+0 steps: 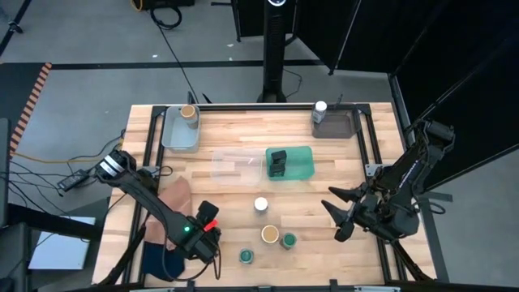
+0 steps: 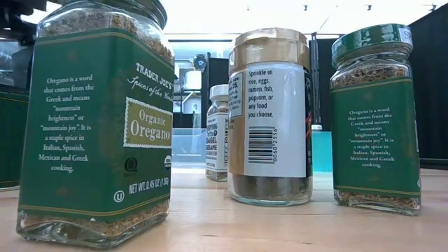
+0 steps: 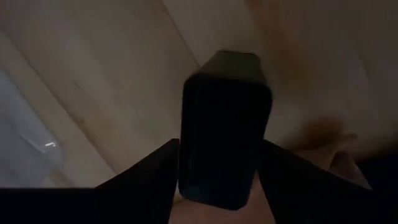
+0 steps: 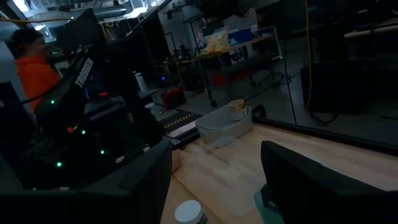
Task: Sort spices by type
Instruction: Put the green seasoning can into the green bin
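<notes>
left hand (image 3: 217, 186) low over the desk (image 1: 243, 203), pinching a dark tin (image 3: 224, 124); right hand (image 1: 340, 215) spread, raised at the desk's right.

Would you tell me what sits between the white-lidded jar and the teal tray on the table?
Nothing: in the high view, only bare wood lies between the white-lidded jar and the teal tray beyond it.

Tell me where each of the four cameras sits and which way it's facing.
High view: overhead, straight down on the wooden table; both arms show.
Low view: tabletop height, level across green-labelled oregano jars; no arm shows.
Left wrist view: on the left arm, looking past the left gripper at a small dark rectangular tin between its fingers.
Right wrist view: on the right arm, past the open right gripper across the table.
Shared: the gold-lidded jar.
</notes>
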Available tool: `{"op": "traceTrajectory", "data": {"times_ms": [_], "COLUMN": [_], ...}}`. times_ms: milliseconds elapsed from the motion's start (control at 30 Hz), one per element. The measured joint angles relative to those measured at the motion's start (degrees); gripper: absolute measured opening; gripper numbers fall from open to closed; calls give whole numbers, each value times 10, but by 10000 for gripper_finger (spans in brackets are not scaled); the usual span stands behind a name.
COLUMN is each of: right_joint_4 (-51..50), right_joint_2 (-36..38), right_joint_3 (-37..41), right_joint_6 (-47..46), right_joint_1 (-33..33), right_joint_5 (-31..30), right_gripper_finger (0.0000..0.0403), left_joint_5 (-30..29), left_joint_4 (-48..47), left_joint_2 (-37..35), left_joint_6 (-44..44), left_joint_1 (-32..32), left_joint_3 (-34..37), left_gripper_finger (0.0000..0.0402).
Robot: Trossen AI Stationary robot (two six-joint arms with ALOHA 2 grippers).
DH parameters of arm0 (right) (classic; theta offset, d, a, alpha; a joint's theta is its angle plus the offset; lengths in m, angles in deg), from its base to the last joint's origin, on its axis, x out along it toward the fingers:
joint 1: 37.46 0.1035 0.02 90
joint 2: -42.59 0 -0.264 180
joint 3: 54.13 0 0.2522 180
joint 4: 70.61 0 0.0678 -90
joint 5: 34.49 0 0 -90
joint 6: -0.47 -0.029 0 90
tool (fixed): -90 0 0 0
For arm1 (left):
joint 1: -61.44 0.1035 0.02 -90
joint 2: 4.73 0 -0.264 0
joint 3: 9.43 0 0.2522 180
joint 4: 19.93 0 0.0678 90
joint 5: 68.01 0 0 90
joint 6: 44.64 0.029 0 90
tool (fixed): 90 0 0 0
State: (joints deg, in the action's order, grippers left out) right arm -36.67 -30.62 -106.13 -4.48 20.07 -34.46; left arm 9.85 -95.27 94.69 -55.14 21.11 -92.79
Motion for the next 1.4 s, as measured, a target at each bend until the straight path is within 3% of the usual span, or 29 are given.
{"op": "traceTrajectory", "data": {"times_ms": [333, 767, 1133, 1267, 1400], "right_joint_4": [2, 2, 1, 0, -1], "right_joint_2": [0, 0, 0, 0, 0], "right_joint_3": [0, 0, 0, 0, 0], "right_joint_6": [0, -1, -15, -15, -15], "right_joint_1": [-4, -4, -4, -4, -4], "right_joint_5": [0, 0, 0, 0, 0], "right_gripper_finger": [252, 251, 249, 249, 248], "left_joint_5": [0, 20, 20, -9, -37], "left_joint_4": [6, 3, -50, -76, -38], "left_joint_2": [-31, -32, -32, -32, -32], "left_joint_6": [7, 9, -67, -96, -97], "left_joint_1": [14, 60, 178, 222, 275], "left_joint_3": [18, 1, -144, -227, -294], "left_gripper_finger": [143, 139, 138, 138, 138]}}
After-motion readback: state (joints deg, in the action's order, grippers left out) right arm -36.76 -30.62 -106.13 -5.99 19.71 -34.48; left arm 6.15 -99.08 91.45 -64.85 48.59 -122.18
